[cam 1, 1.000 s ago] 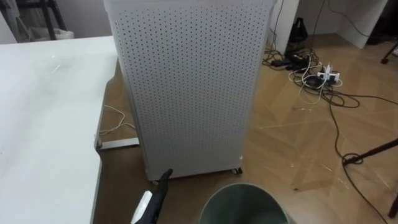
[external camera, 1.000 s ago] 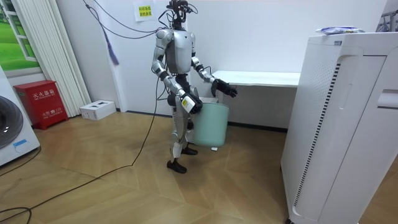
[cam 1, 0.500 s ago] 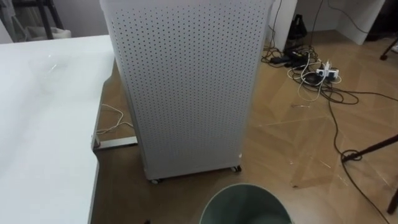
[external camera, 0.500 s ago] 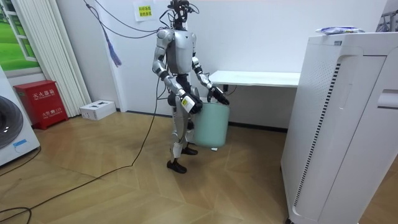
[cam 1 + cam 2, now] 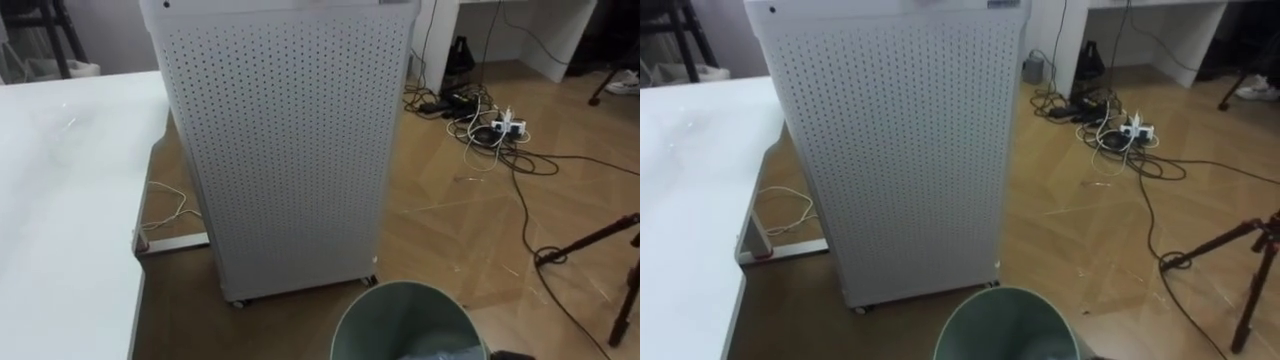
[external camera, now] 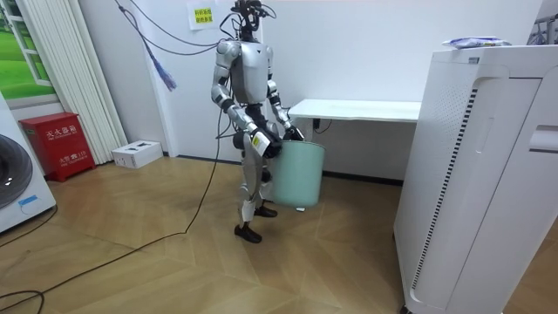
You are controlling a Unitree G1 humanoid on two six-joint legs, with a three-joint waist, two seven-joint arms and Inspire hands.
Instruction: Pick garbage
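Two hands hang low by the green bin (image 6: 301,174) in the room view: your left hand (image 6: 295,133) at its rim, your right hand (image 6: 271,150) by its near side. You cannot tell whether the left is wide or curled; the right is curled nearly shut. The garbage (image 5: 452,352), seemingly a pale crumpled wrapper, lies inside the bin. Expect it to be light, soft, crinkly and likely slippery, so pinch a raised fold. The white surface (image 5: 60,200) stands left, with a perforated cabinet (image 5: 285,150) beyond.

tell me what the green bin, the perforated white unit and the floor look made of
Green bin: probably plastic, smooth matte wall, thin moulded rim. Perforated white unit: painted sheet metal or plastic, cannot tell; flat panel with even punched holes. Floor: wood or wood-look laminate, herringbone boards, satin sheen.
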